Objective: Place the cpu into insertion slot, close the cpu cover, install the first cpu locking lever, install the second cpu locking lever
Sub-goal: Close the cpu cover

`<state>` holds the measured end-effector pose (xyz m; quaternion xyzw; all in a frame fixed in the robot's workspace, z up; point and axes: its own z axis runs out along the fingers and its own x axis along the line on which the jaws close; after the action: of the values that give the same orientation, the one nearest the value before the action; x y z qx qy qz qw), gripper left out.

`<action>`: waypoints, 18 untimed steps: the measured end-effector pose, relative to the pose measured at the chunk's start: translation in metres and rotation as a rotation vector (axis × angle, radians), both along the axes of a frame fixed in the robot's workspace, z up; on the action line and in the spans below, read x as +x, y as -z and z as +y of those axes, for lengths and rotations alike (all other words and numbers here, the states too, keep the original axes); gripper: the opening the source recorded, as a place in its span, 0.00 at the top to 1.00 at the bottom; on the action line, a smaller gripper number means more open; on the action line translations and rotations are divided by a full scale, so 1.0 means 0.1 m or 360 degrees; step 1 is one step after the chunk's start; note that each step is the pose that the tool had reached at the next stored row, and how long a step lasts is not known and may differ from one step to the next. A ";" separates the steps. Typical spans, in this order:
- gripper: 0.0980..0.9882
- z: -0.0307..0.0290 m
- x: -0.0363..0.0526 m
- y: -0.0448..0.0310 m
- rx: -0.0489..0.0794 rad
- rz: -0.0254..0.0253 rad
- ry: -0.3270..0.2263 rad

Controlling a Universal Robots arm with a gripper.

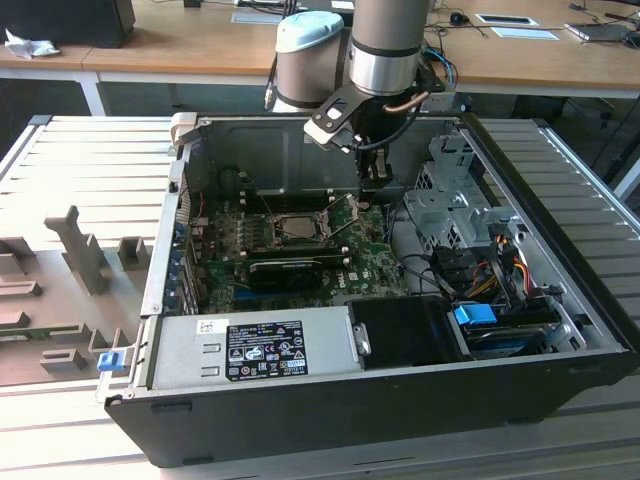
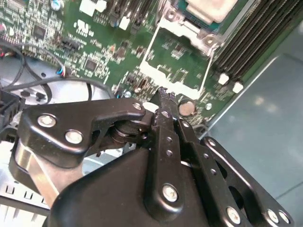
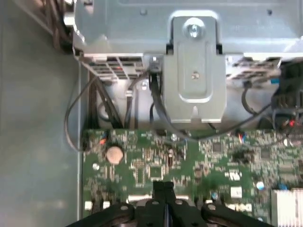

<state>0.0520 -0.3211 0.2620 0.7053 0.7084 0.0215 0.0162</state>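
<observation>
The cpu, a pale silver square, lies in the insertion slot on the green motherboard inside the open computer case. The cpu cover, a silver frame with a square window, is swung open beside the slot, and board shows through its window. My gripper reaches down into the case in the exterior view, a short way to the slot's right. Its black fingers are shut together with nothing between them. Their tip sits right at the cover's free edge; I cannot tell whether it touches. Thin locking levers stick up by the slot.
A long black card lies in front of the slot, with the power supply nearer still. A metal drive cage and cables crowd the exterior view's right. A coin battery and memory slots flank the socket area.
</observation>
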 end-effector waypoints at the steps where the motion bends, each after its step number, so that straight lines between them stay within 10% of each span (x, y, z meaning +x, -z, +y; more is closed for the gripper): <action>1: 0.99 0.002 0.021 0.010 0.0000 0.00001 0.0000; 5: 0.99 0.007 0.085 0.148 -0.0001 0.00027 0.0000; 18: 0.99 0.007 -0.144 0.133 -0.0001 0.00102 -0.0001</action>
<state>0.0376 -0.3205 0.2487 0.7052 0.7086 0.0191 0.0141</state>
